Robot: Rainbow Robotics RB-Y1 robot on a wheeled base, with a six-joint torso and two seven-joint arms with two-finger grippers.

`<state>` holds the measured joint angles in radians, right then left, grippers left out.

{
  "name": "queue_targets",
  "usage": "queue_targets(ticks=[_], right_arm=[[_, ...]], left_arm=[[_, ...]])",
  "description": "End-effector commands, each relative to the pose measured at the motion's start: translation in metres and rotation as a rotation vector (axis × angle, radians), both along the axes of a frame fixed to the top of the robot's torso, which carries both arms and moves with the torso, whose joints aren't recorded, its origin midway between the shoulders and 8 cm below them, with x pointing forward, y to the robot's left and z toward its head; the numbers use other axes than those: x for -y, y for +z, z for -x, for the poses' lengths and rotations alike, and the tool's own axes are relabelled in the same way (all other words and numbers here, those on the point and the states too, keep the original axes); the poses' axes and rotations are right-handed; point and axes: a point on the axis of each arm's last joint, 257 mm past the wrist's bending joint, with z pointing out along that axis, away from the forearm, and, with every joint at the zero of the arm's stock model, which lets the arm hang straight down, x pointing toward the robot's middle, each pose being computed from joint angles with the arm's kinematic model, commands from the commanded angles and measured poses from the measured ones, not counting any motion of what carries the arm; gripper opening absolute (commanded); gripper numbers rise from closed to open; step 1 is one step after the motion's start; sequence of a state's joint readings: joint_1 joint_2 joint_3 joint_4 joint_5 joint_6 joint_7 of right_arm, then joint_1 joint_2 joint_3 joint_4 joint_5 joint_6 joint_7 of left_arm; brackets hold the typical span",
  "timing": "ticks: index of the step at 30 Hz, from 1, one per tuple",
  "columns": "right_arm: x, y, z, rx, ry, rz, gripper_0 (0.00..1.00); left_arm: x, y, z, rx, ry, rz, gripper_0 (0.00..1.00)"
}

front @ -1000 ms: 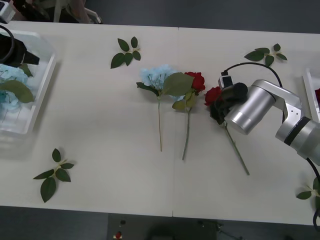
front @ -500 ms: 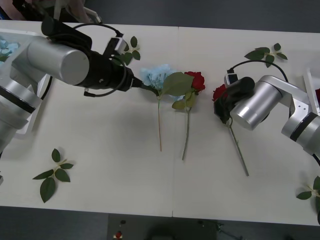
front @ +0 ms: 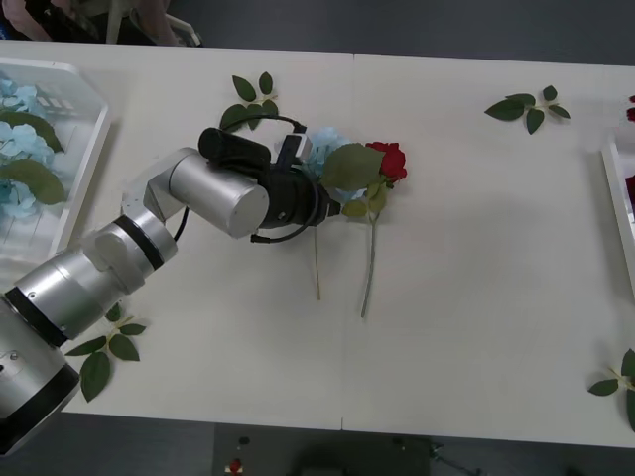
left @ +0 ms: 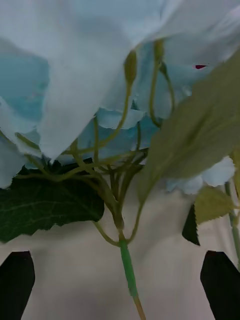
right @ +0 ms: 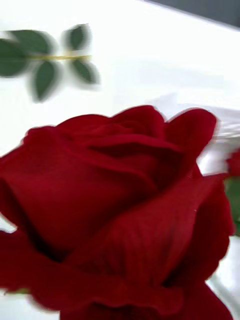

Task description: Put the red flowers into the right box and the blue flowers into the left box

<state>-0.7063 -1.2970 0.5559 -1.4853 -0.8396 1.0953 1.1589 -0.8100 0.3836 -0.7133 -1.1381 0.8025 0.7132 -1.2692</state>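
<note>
A blue flower (front: 322,145) and a red flower (front: 389,160) lie side by side mid-table, stems toward me. My left gripper (front: 319,198) is low over the blue flower, just below its bloom. In the left wrist view it (left: 120,285) is open, black fingertips (left: 16,280) on either side of the green stem (left: 127,265) and apart from it. Another red flower (right: 120,210) rides close before the right wrist camera, hiding that gripper's fingers. The left box (front: 91,149) holds blue flowers (front: 25,149). The right box (front: 613,188) shows its rim.
Loose leaf sprigs lie at the back (front: 250,99), back right (front: 526,107), front left (front: 104,347) and front right (front: 620,382). In the right wrist view a sprig (right: 47,62) lies on the table behind the bloom.
My left arm swung from the left box across to the blue flower and lowered onto it. My right arm lifted a red flower off the table and carried it right, out of the front view.
</note>
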Motion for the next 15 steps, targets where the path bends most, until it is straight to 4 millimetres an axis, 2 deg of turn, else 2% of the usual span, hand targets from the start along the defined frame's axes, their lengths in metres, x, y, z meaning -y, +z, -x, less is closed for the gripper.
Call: queue_targets(ticks=[1,3,5,6,7,8,11,15], right_arm=[[0.059,0.025,-0.005,0.015,-0.034,0.139,0.00],[0.077,0.026,-0.009,0.033,-0.054,0.154,0.00],[0.091,0.021,-0.015,0.056,-0.074,0.150,0.00],[0.099,0.017,-0.020,0.076,-0.083,0.143,0.00],[0.106,0.011,-0.026,0.100,-0.086,0.143,0.00],[0.113,0.007,-0.031,0.123,-0.080,0.154,0.00],[0.124,-0.006,-0.042,0.178,-0.085,0.156,0.00],[0.133,-0.018,-0.045,0.197,-0.108,0.145,0.00]], left_arm=[[0.027,0.027,-0.022,0.102,-0.022,0.037,0.96],[0.035,0.029,-0.022,0.111,-0.032,0.039,0.96],[0.040,0.032,-0.021,0.119,-0.044,0.037,0.86],[0.041,0.033,-0.021,0.124,-0.050,0.035,0.59],[0.042,0.034,-0.021,0.127,-0.052,0.033,0.21],[0.042,0.034,-0.021,0.128,-0.052,0.032,0.01],[0.041,0.032,-0.021,0.137,-0.063,0.014,0.00],[0.035,0.026,-0.020,0.144,-0.074,-0.019,0.00]])
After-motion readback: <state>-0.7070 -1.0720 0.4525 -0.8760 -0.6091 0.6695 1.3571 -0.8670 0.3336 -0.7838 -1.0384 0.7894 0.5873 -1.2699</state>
